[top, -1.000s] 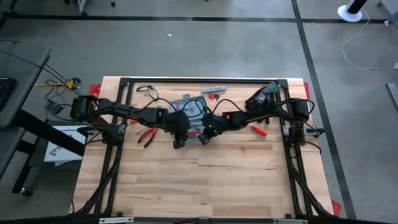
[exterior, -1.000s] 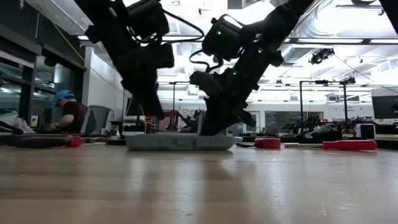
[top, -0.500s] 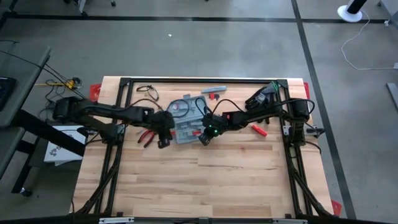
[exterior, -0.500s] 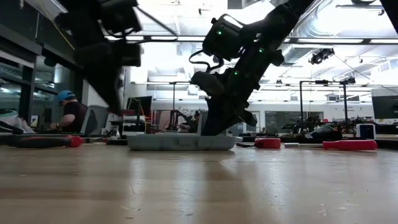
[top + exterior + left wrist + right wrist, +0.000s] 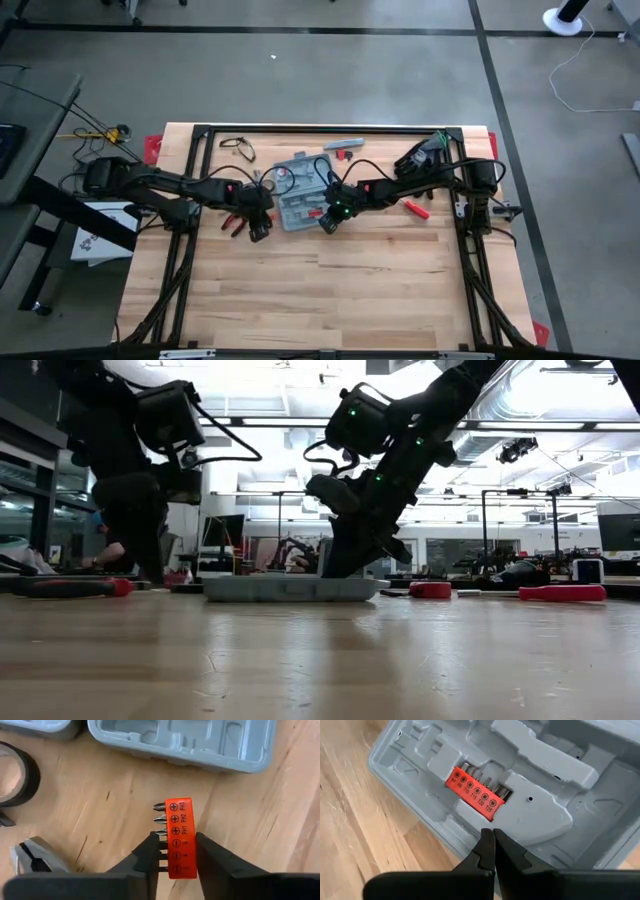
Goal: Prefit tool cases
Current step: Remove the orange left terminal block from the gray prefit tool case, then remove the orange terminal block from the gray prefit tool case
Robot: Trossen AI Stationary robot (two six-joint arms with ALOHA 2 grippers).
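The grey-blue tool case [image 5: 297,193] lies open on the wood, moulded recesses up, with an orange bit strip [image 5: 476,791] seated in one recess. My right gripper [image 5: 491,836] is shut at the case's near side, just beside that strip. To the left of the case, my left gripper [image 5: 176,854] is low over the table and opening around a second orange bit holder [image 5: 181,832]. In the low view the left gripper [image 5: 150,565] stands left of the case [image 5: 290,589]. My left gripper has the orange bit holder between its two part-open fingers: one finger [image 5: 150,851] at the side where the bits stick out, the other at the plain long edge [image 5: 193,851]. The fingers slant down from above. Whether the holder rests on the wood, I cannot tell. My right gripper presses its shut fingertips [image 5: 486,840] on the case's moulded ledge [image 5: 520,820] next to the seated bit strip. It comes slanting down from above and from the table's right. The case lies flat on the table.
Red-handled pliers [image 5: 236,220] lie just left of the left gripper, and a black tape roll behind it. A red-handled tool [image 5: 416,209], black gloves [image 5: 420,157] and a slim grey bar [image 5: 343,145] lie farther right and back. Bare wood stretches toward the near edge.
My left gripper has left the space over the case, gone toward the table's left edge and sunk lower, rolling a little about its own axis. The case has stayed flat in place under my right gripper.
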